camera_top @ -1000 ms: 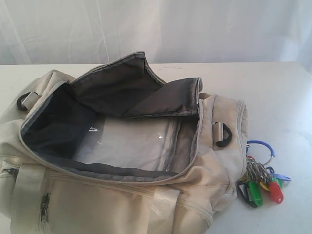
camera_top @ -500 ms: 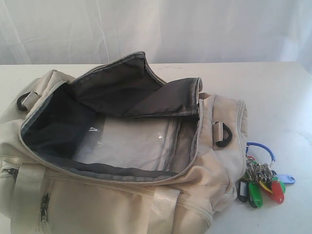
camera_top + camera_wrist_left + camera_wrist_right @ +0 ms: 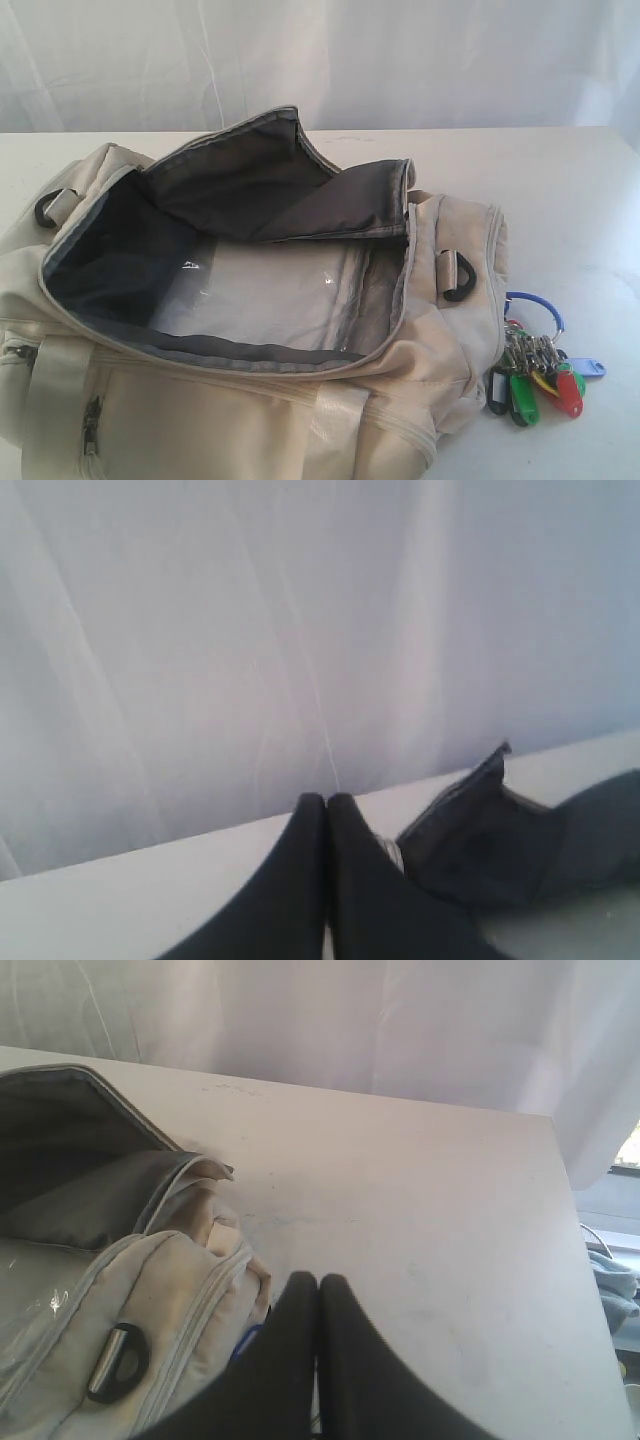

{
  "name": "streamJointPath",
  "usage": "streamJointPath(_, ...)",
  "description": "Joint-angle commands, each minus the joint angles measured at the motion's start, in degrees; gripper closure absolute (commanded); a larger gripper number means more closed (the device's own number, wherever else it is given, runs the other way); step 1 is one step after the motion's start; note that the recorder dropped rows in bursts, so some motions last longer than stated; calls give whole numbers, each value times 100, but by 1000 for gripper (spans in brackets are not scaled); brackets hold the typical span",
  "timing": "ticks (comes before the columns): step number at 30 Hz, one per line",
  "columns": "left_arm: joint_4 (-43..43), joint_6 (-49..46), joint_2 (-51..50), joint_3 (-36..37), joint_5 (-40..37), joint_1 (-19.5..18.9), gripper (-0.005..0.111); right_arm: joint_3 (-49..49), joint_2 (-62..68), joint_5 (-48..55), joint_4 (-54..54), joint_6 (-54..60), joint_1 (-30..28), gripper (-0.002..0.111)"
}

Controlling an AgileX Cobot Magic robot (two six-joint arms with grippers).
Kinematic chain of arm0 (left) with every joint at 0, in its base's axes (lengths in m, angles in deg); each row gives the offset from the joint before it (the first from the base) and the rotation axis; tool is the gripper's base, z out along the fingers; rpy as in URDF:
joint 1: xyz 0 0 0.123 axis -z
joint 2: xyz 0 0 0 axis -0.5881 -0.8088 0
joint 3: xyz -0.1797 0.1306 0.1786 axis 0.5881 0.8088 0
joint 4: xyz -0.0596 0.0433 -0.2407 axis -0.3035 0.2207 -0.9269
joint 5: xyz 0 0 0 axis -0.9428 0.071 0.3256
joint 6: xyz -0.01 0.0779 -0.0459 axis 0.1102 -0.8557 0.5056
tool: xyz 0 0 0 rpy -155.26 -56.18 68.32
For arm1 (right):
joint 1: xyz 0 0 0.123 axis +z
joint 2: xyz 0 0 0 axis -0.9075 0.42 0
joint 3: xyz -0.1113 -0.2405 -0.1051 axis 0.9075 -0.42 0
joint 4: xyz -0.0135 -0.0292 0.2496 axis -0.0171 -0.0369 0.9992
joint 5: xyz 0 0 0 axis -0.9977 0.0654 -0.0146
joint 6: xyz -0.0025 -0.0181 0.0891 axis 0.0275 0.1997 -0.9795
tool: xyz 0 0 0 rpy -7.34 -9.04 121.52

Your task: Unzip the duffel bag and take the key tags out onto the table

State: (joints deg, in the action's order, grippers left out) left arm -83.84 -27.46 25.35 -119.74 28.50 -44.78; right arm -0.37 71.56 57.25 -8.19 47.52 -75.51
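Note:
The cream duffel bag (image 3: 430, 370) lies unzipped on the white table (image 3: 570, 190), its dark grey lining (image 3: 230, 180) and a clear inner panel showing. The key tags (image 3: 540, 375) lie on the table by the bag's right end, with the blue loop (image 3: 540, 303) at their top. Neither gripper shows in the exterior view. My left gripper (image 3: 326, 800) is shut and holds nothing, with the bag's raised flap (image 3: 480, 830) beside it. My right gripper (image 3: 318, 1280) is shut and holds nothing, above the table beside the bag's end (image 3: 170, 1300); a bit of the blue loop (image 3: 243, 1343) peeks out beside it.
A white curtain (image 3: 320, 55) hangs behind the table's far edge. The table's right edge (image 3: 570, 1220) shows in the right wrist view, with clutter (image 3: 610, 1270) beyond it. Black D-rings (image 3: 458, 276) sit on the bag's ends.
The key tags have shifted slightly on the table and settled; the blue tag now points further right. The bag has not moved.

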Motion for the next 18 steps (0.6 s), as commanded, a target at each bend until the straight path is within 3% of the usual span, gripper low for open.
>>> streamJointPath(1,-1182,24,489,1482,1301,-8,107,-44,-31,-60,1,-19,-4,108)
streamJointPath(6,-1963,24,566,2356,1576,-8,107,-44,-31,-60,1,-19,-4,108)
streamJointPath(13,-1952,45,566,2511,1900,-8,107,-44,-31,-60,1,-19,-4,108)
streamJointPath(15,-1511,292,566,2600,1947,-8,107,-44,-31,-60,1,-19,-4,108)
streamJointPath(18,336,1342,566,2987,1995,28,107,-44,-31,-72,1,-19,-4,108)
